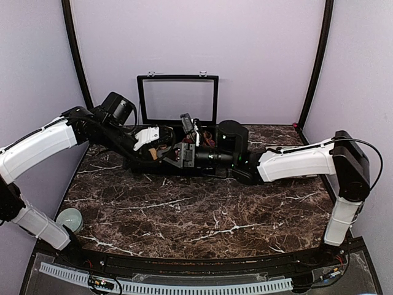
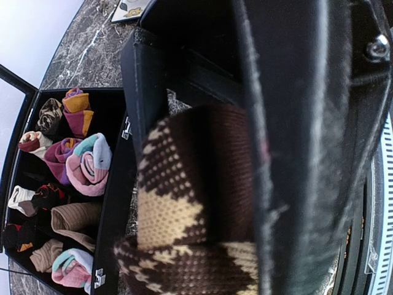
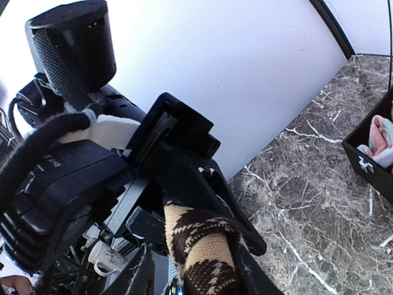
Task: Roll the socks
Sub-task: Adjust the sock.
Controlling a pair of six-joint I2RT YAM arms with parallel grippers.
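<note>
sock: brown-and-beige diamond sock (image 3: 206, 252); held off the table at about 12 o'clock from table centre in the top view, where both arms meet over the black case (image 1: 178, 98)
right gripper (image 1: 183, 155): clenched on the sock; right wrist view shows knit bunched between its two black fingers, a thick fold bulging out toward the camera
left gripper (image 1: 158, 149): cannot tell if clamped or released; left wrist view shows the sock pressed against one finger (image 2: 295, 153), opposite finger not clear
case: lid up; in the left wrist view it sits at 9 o'clock from the sock, compartments packed with rolled socks (image 2: 86, 163)
handling: light, soft, stretchy knit; no stiffness, so loose ends will likely droop and a roll would spring open if let go; not fragile; grippy rather than slippery
where to hold: pinch across the full thickness of the fold, near the rolled end; a single-layer pinch would probably just stretch the knit
step: judged mid-roll or mid-handover between arms; sock not yet in the case
risk: layers slipping apart if one side lets go early
</note>
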